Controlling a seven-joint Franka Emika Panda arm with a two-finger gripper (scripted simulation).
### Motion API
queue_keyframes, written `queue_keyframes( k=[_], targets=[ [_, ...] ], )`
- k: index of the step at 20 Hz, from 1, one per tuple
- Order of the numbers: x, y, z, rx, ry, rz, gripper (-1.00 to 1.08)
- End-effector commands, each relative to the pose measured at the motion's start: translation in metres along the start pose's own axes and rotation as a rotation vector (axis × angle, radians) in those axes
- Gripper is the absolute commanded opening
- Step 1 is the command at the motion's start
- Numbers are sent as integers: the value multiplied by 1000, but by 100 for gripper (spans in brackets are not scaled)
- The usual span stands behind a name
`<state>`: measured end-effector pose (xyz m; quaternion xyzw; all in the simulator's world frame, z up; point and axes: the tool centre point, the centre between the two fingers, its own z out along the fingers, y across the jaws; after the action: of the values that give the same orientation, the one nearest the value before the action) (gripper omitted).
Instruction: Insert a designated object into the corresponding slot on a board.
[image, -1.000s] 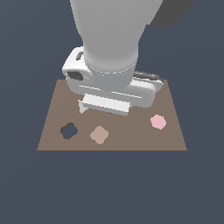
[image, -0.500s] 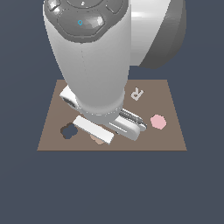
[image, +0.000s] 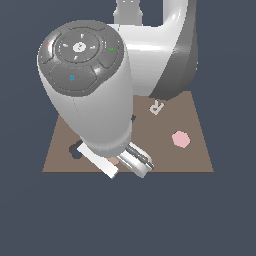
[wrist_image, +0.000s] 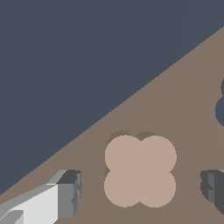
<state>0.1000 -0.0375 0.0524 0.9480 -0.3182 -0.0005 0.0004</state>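
The tan four-lobed piece (wrist_image: 140, 170) lies flat on the brown board (wrist_image: 183, 70), near the board's edge. My gripper (wrist_image: 142, 188) is open, with one finger (wrist_image: 70, 192) on each side of the piece and a gap between each finger and the piece. In the exterior view the arm covers most of the board (image: 197, 157). The gripper (image: 116, 162) is low over the front edge, and only a sliver of the piece (image: 114, 161) shows. The dark four-lobed slot (image: 76, 150) peeks out on the exterior view's left of the hand; part of it also shows in the wrist view (wrist_image: 220, 109).
A pink hexagon (image: 180, 139) lies on the board at the exterior view's right. A white letter R piece (image: 156, 107) lies further back. The large arm body hides the middle and back left of the board.
The arm has swung forward and come down from the board's middle to its front edge. The hand now sits over the tan piece and hides it in the exterior view.
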Motion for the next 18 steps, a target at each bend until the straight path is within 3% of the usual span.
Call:
queue_keyframes(
  k=[1, 15, 16, 18],
  targets=[
    [3, 0, 2, 1, 1, 16, 100],
    [4, 0, 22, 1, 1, 19, 100],
    [4, 0, 22, 1, 1, 19, -100],
    [4, 0, 22, 1, 1, 19, -100]
  ],
)
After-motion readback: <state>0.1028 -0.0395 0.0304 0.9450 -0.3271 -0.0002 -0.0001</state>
